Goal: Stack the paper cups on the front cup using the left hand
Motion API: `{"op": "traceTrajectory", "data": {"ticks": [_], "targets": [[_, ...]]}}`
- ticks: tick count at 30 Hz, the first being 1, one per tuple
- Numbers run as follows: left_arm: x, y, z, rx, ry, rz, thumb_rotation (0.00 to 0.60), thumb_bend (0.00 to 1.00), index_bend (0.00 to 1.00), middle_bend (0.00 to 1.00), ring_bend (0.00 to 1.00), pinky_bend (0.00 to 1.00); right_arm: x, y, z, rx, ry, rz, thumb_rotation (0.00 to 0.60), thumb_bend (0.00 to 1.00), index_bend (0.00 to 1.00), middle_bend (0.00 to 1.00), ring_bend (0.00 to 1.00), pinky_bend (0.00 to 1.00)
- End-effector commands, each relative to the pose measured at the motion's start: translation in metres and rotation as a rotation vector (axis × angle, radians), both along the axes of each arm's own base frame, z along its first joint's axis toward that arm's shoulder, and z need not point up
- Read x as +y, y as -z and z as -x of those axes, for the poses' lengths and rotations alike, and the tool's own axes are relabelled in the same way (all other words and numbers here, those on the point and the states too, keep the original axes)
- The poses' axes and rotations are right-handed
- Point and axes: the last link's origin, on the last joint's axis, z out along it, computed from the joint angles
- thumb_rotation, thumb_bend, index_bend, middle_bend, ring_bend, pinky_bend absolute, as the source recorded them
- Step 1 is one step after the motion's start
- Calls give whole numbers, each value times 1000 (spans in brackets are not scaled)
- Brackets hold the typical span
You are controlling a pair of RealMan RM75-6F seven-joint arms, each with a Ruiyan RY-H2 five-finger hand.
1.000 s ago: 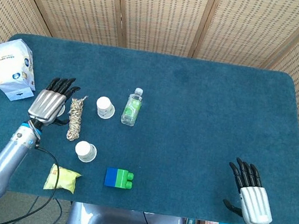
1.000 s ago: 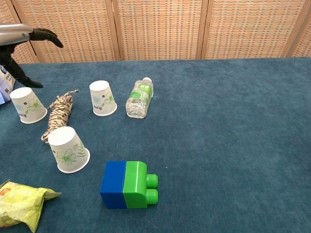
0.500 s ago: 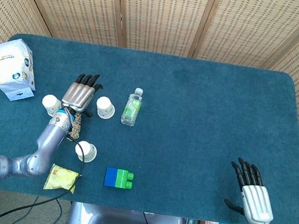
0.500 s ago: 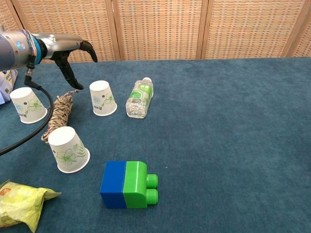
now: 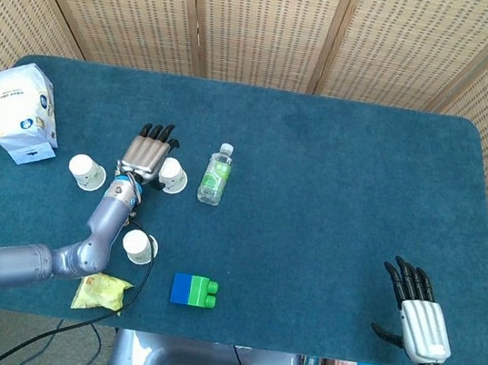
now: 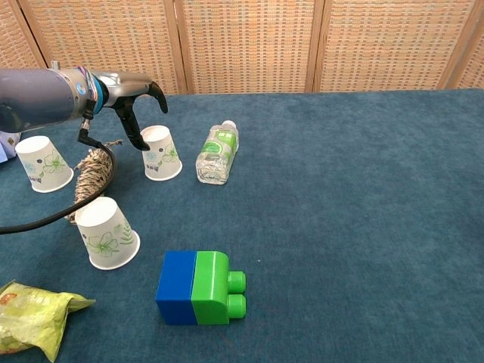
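Three upturned paper cups with green flower prints stand on the blue table. The front cup is nearest me, the middle cup stands beside a bottle, and the left cup is near the table's left edge. My left hand hovers open just left of and above the middle cup, fingers spread, thumb hanging down beside the cup's rim. My right hand is open at the front right, far from the cups.
A coiled rope lies between the left and middle cups. A plastic bottle lies on its side right of the middle cup. A blue-green block and a yellow snack bag sit in front. A tissue pack is far left.
My left hand has swung right from over the left cup, across the rope, to the middle cup. The cups have not moved. The right hand has slid slightly toward the table's front right.
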Motion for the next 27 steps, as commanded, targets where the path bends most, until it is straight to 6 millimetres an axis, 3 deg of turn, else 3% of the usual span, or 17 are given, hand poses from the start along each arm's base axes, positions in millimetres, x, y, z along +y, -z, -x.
{"op": "traceTrajectory", "data": {"ticks": [1,8,13,27], "targets": [[3,10,-1,3,-4,13,600,205,238,0,0,0,0,0,1,0,6,-2,600,0,0,0,0,0],[6,14,0,6,0,7,600,205,402,0,0,0,-1,0,2,1,7,3,600,0,0,0,0,0],[6,12,1,8,6,6,600,205,463,0,0,0,-1,0,2,3,6,5,600,0,0,0,0,0],[-2,-15,-11,-35,61,-20,600,205,472,0,0,0,1,-1,0,3,-2,12,600,0,0,0,0,0]]}}
